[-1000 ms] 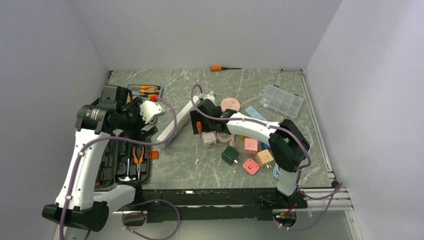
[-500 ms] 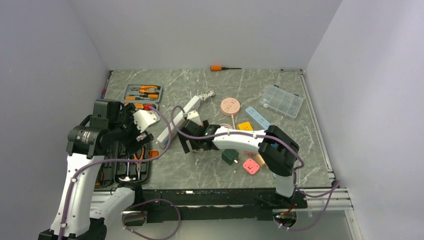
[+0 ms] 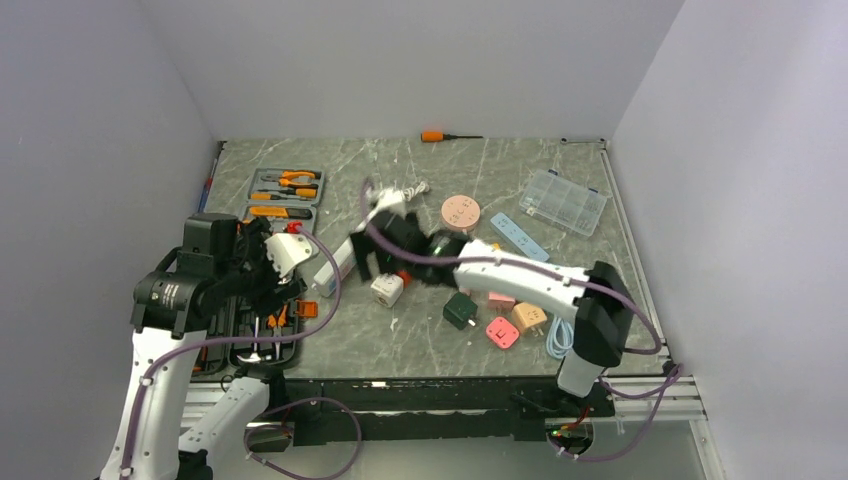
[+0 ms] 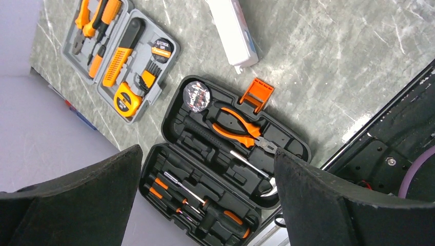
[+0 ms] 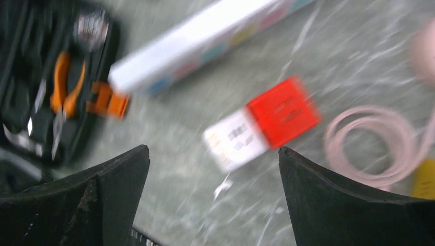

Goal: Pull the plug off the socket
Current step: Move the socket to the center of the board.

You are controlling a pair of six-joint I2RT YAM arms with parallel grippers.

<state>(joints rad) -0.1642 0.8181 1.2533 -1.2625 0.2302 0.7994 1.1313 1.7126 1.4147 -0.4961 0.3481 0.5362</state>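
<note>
We take this for a robot lab's test cell: plain grey walls [image 3: 100, 100] box in a marbled tabletop [image 3: 420, 340]. An open tool case [image 4: 225, 154], a screwdriver [image 3: 434, 136] and scattered plug adapters [image 3: 502, 332] lie on it.

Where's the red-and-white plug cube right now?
In the top view the plug cube lies on the table left of centre, just right of the socket near end, apart from it.

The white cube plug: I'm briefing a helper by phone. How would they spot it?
Find the long white socket strip lying diagonally left of centre on the table. Just right of its near end lies the cube plug. It alone is white with a red face; neighbouring cubes are green, pink, tan.
</note>
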